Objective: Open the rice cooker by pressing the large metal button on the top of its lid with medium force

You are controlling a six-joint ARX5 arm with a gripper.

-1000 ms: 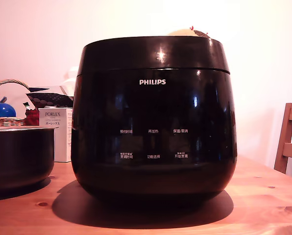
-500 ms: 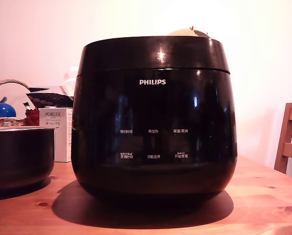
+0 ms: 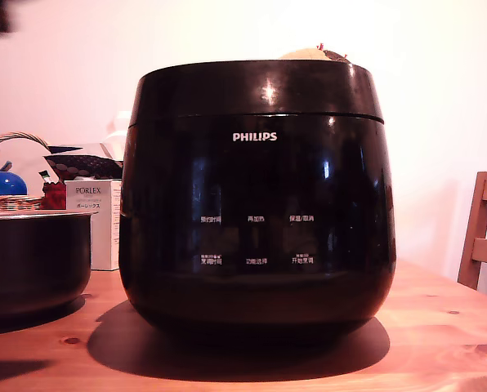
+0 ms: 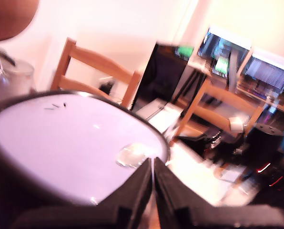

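Black cooker: the rice cooker (image 3: 252, 196) sits in the middle of the wooden desk (image 3: 440, 327), big and shiny, likely heavy and slippery.
Lid: the lid (image 3: 256, 88) is down on the cooker.
Button: the round shiny button (image 4: 131, 155) is on the lid's top; press there, don't grab.
Pincer: the pincer (image 4: 153, 177) is closed, holds nothing, tips still well short of the button.
Room: a wooden chair (image 3: 482, 233) stands behind the cooker.

- Gripper (image 4: 153, 174): dark fingers pressed together, only a thin slit between them.
- Lid (image 4: 61, 138): pale, glossy top with a dark rim, blurred.
- Round metal button (image 4: 131, 154): still some way beyond the fingertips.
- Wooden chair (image 4: 92, 71): beyond the lid.
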